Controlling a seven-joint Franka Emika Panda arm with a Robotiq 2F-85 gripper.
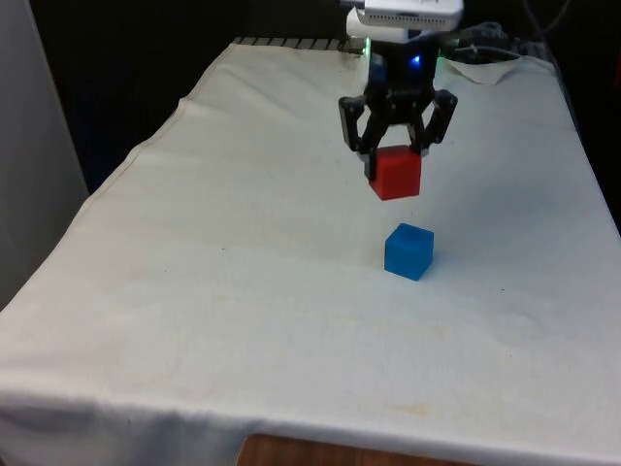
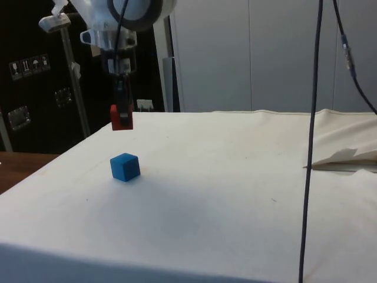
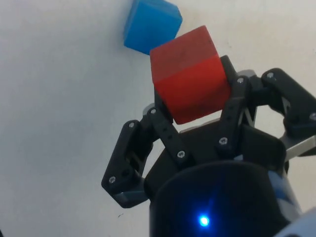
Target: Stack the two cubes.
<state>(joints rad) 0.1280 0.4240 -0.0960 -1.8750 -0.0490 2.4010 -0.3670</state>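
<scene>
Roughly half done, judging by the layout: red cube (image 1: 396,174) already picked up and airborne, blue cube (image 1: 408,251) alone on the white cloth (image 1: 243,291), nothing stacked yet. Left to do, by the look of it: centring over the blue cube, lowering, letting go. Red cube above the blue one and well clear of it, not quite in line; in the front view slightly toward the front view's left and farther back, in the side view above it with open air between. Gripper (image 1: 397,148) clamped on the red cube, jaws closed to the cube's width, fingertips pressing two opposite faces near its upper part, most of the cube hanging below them. Cube a little skewed in the grip in the wrist view.
</scene>
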